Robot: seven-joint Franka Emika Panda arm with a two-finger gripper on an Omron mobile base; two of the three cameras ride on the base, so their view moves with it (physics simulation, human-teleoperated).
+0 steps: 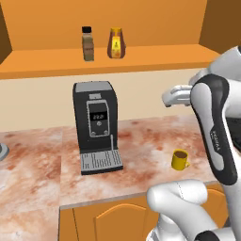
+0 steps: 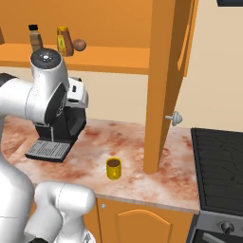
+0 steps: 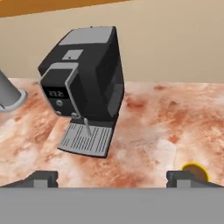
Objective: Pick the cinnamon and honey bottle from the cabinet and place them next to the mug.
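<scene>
The cinnamon (image 1: 87, 44) stands upright on the shelf board of the open cabinet (image 1: 160, 57). The honey bottle (image 1: 116, 43) is just to its right. Both also show at the shelf's left end, the cinnamon (image 2: 34, 38) and the honey bottle (image 2: 64, 41). The yellow mug (image 1: 180, 159) with dark liquid sits on the counter right of the coffee machine (image 1: 96, 124). My gripper (image 3: 113, 179) is open, its fingertips (image 3: 41, 178) wide apart with nothing between them. It hangs above the counter well below the shelf, looking down at the coffee machine (image 3: 87, 83), with the mug (image 3: 194, 168) behind its right tip.
A round brown ball (image 2: 79, 45) lies beside the honey bottle. The open cabinet door (image 2: 163, 85) with its knob (image 2: 176, 118) stands right of the mug (image 2: 113, 168). A stove (image 2: 218, 166) is at the far right. A grey object (image 3: 8, 94) sits left of the machine.
</scene>
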